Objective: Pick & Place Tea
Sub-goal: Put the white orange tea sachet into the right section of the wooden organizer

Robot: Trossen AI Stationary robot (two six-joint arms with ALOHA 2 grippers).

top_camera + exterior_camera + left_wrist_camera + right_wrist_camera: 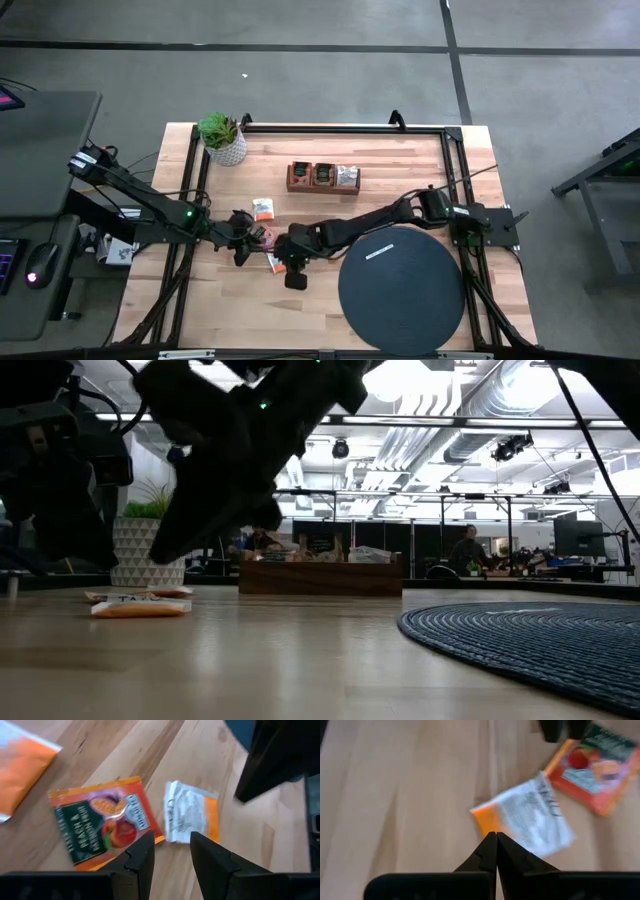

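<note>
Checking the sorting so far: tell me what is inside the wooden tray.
The wooden tray holds sachets: dark green ones in two compartments, a silvery white one in the third. Anything beneath those top sachets is covered.

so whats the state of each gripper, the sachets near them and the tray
left gripper: part open, empty, over the orange sachet
right gripper: shut, tips at the white sachet's corner; grip unclear
orange sachet: flat on the table, face up
white sachet: flat beside it
wooden tray: upright, sachets in all three compartments
</note>
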